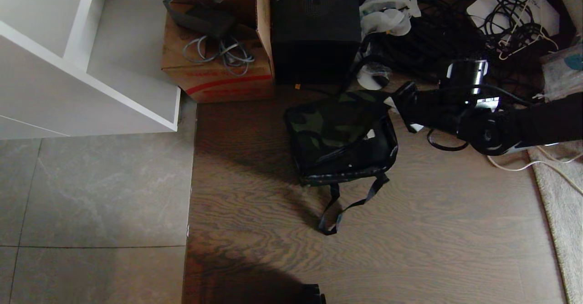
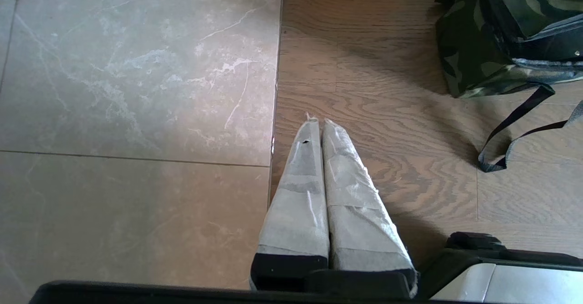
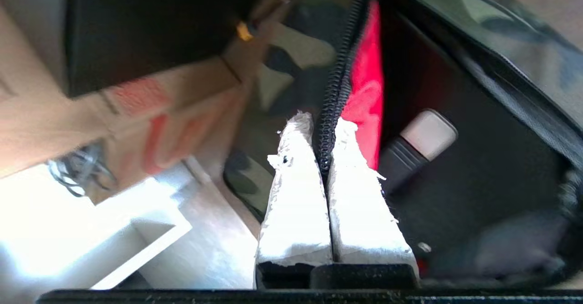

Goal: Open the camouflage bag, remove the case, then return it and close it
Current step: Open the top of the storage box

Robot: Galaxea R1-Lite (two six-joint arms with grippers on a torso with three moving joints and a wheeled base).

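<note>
The boxy camouflage bag with green-and-black fabric lid sits on the wood floor, part unzipped. The right claw pinches the lid's black zip edge. Lift it back smoothly, exposing the flat black hard case inside. The left claw is parked, pressed together, empty.

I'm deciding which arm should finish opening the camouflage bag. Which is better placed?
Right. The right gripper is shut on the lid edge of the camouflage bag; the left gripper hangs shut over bare floor, apart from it.
</note>
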